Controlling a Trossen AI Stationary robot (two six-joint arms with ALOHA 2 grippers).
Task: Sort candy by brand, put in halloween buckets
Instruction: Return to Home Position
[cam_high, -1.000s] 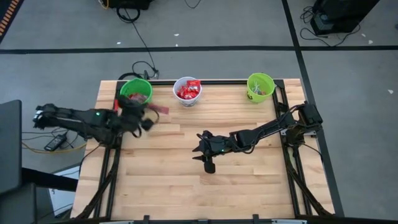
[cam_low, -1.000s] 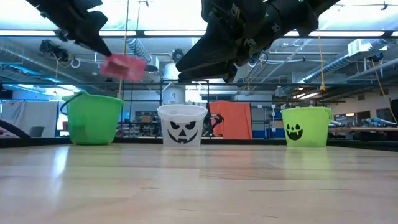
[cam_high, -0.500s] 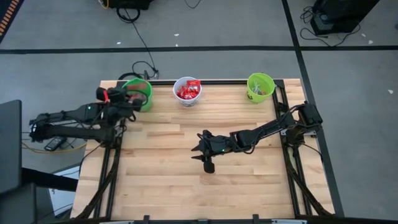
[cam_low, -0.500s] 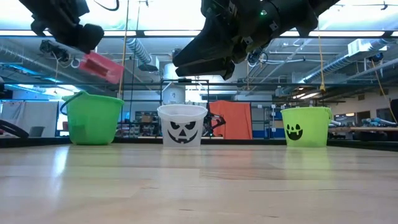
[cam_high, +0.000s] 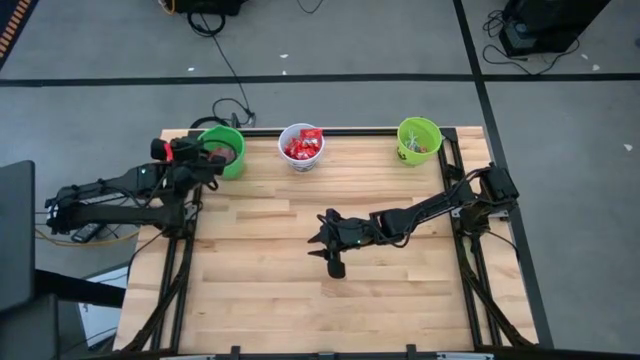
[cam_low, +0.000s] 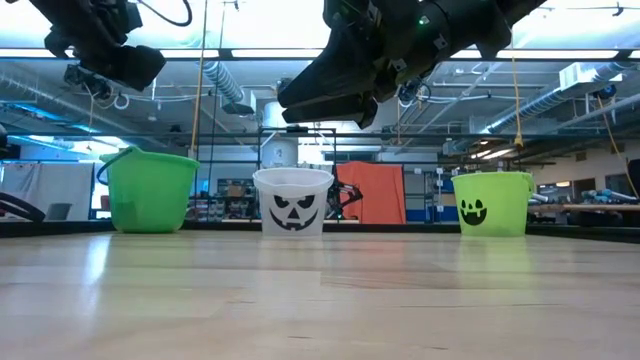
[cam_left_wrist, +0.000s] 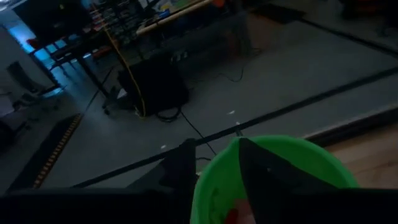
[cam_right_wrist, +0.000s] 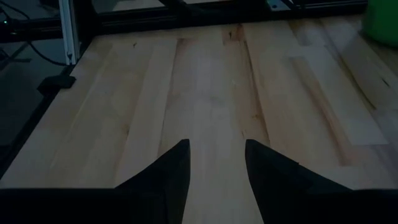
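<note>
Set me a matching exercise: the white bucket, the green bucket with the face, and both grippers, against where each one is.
Things:
1. white round plastic bucket with a black face
2. green round plastic bucket with a black face
3. left gripper
4. right gripper

Places:
A. open, above the bare middle of the wooden table
B. at the table's far right corner
C. open, beside the plain green bucket at the far left corner
D. between the two green buckets, holding shiny red packets

Pairs: 1-D, 2-B, 3-C, 4-A.
</note>
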